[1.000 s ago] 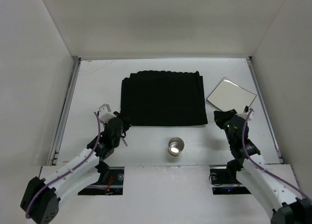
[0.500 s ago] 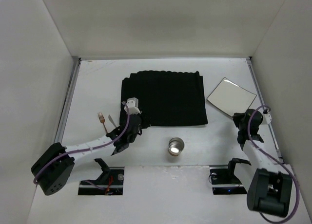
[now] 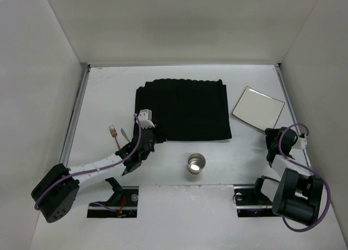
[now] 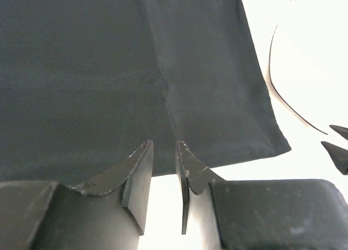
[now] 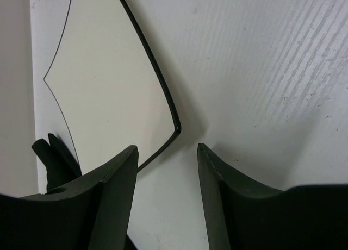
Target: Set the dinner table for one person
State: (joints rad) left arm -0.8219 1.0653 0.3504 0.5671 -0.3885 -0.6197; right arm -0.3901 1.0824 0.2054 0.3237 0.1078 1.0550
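Observation:
The dinner table (image 3: 109,92) is a white top carrying a black ribbed placemat (image 3: 182,110) at its middle. A white square plate (image 3: 258,107) lies to the mat's right. My left gripper (image 3: 153,137) hovers at the mat's near left corner. In the left wrist view this gripper (image 4: 163,147) stands open by a narrow gap with nothing in it, over the placemat's (image 4: 136,70) front edge. My right gripper (image 3: 273,138) is just below the plate. In the right wrist view it (image 5: 167,152) is open, with the near corner of the plate (image 5: 109,87) just ahead of its tips.
A copper fork (image 3: 113,132) and a knife (image 3: 124,134) lie side by side left of the mat, close to my left arm. A steel cup (image 3: 196,163) stands below the mat. Metal rails (image 3: 76,114) run along the table's sides.
My right gripper has opened and drawn back toward the right edge; the plate has turned slightly. My left arm swung right to the mat's corner, uncovering the fork and knife.

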